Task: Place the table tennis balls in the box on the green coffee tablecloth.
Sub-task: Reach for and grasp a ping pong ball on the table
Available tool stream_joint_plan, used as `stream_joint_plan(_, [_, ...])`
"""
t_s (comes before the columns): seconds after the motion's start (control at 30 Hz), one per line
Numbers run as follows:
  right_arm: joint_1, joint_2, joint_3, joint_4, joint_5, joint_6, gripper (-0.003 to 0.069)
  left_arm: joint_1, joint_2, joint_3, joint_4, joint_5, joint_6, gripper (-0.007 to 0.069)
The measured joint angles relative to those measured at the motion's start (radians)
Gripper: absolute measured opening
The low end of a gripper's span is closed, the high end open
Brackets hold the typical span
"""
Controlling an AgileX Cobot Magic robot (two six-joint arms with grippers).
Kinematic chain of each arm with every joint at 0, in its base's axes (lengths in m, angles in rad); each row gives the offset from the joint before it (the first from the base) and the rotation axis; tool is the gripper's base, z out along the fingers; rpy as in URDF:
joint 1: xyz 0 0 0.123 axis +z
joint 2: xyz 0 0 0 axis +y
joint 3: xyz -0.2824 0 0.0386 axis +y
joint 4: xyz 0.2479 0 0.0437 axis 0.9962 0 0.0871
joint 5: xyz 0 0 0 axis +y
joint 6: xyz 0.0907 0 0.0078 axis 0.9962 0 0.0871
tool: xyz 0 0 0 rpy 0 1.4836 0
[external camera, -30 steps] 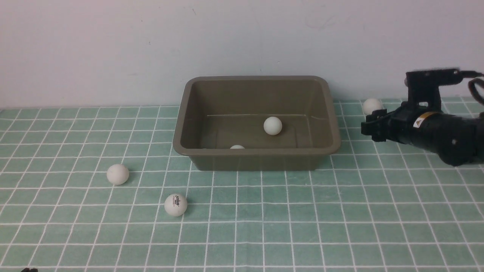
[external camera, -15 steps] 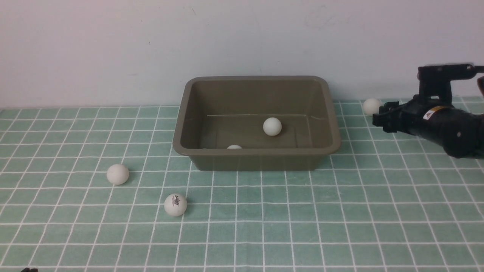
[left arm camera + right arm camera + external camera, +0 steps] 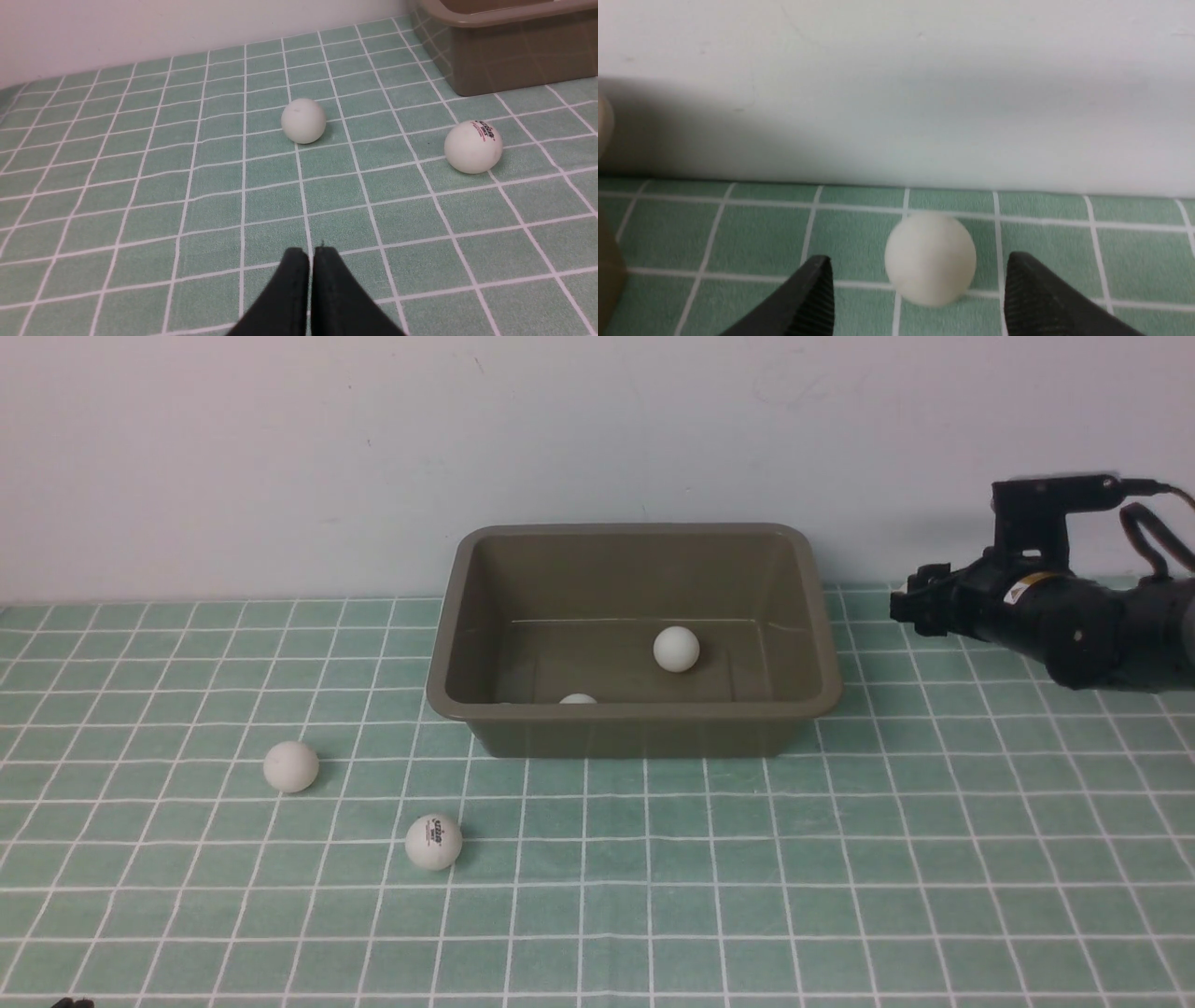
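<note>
Right fingers (image 3: 803, 298) advanced, released astride ball (image 3: 930, 259) — left fingers (image 3: 292, 289) clenched — two balls (image 3: 676, 649) in box (image 3: 635, 728)

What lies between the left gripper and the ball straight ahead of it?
Nothing but bare tablecloth separates the left gripper from that ball, per the left wrist view.

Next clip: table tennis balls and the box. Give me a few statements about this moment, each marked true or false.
1. The box holds two balls. True.
2. The right tool is shut on a ball. False: its jaws stand open, and the wall-side ball rests untouched on the tablecloth between them.
3. The left tool is shut and empty. True.
4. The logo ball is in the box. False: it lies on the tablecloth, in front of the box and to its left.
</note>
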Motion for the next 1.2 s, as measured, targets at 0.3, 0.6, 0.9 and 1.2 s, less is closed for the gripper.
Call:
stream_joint_plan(0.3, [0.000, 0.064, -0.082, 0.000, 0.012, 0.000, 0.0451, 0.000, 0.000, 0.000, 0.000, 0.000, 0.000, -0.0004])
stream_joint_plan(0.6, [0.000, 0.126, -0.126, 0.000, 0.026, 0.000, 0.0451, 0.000, 0.000, 0.000, 0.000, 0.000, 0.001, -0.0004])
stream_joint_plan(0.9, [0.000, 0.181, -0.148, 0.000, 0.023, 0.000, 0.0451, 0.000, 0.000, 0.000, 0.000, 0.000, 0.001, -0.0004])
stream_joint_plan(1.2, [0.000, 0.203, -0.157, 0.000, 0.016, 0.000, 0.0440, 0.000, 0.000, 0.000, 0.000, 0.000, 0.001, -0.0004])
